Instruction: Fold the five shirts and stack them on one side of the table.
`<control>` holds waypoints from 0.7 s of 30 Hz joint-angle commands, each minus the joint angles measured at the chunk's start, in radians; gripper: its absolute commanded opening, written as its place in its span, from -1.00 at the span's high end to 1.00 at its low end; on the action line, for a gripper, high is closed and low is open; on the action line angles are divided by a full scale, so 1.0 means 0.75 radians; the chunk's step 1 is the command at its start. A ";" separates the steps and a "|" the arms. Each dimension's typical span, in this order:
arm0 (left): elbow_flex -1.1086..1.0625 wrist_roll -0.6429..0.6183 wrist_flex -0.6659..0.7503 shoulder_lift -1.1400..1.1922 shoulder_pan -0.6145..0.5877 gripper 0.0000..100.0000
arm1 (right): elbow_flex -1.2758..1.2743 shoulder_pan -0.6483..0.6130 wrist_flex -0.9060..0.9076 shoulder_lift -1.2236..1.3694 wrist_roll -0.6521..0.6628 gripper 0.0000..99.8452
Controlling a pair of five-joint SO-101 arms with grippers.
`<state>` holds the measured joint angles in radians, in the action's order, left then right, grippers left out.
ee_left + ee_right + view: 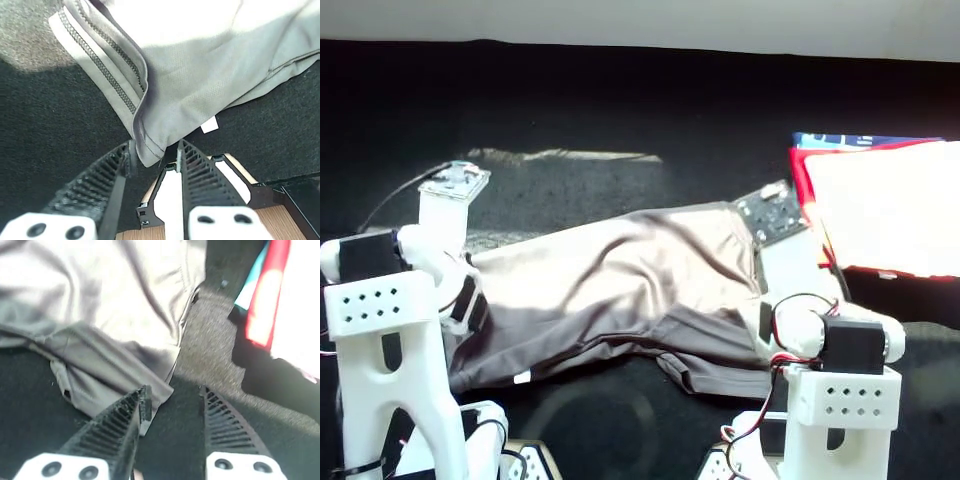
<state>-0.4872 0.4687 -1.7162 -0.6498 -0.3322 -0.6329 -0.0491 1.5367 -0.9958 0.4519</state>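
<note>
A grey shirt [620, 280] lies spread and creased across the middle of the black table, one arm at each of its ends. My left gripper [155, 149] is open low over the shirt's [200, 65] hem corner beside the stitching [110, 70], and the corner lies between the fingertips. My right gripper [175, 391] is open well above the table at the shirt's [100, 305] opposite edge, one fingertip [145, 395] over the fabric's border. A stack of folded shirts [890, 210], white on red on blue, sits at the right side.
The black table cover [620, 100] lies bare behind the shirt. The folded stack [295, 290] is close beside my right arm [840, 350]. The arm bases and a wooden board [270, 220] occupy the front edge.
</note>
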 commanded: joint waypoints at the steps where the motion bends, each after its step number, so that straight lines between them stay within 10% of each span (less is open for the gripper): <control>1: 0.060 -0.002 0.096 -0.017 0.019 0.96 | 0.040 -0.021 -0.177 0.030 -0.115 0.99; 21: 0.480 -0.458 0.518 0.903 0.028 0.98 | 0.058 -0.228 -0.787 1.051 -0.141 0.98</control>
<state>-0.2232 0.1741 -1.3372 -0.0008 -0.3307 -0.6329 -0.1964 1.0012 -0.2501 0.3552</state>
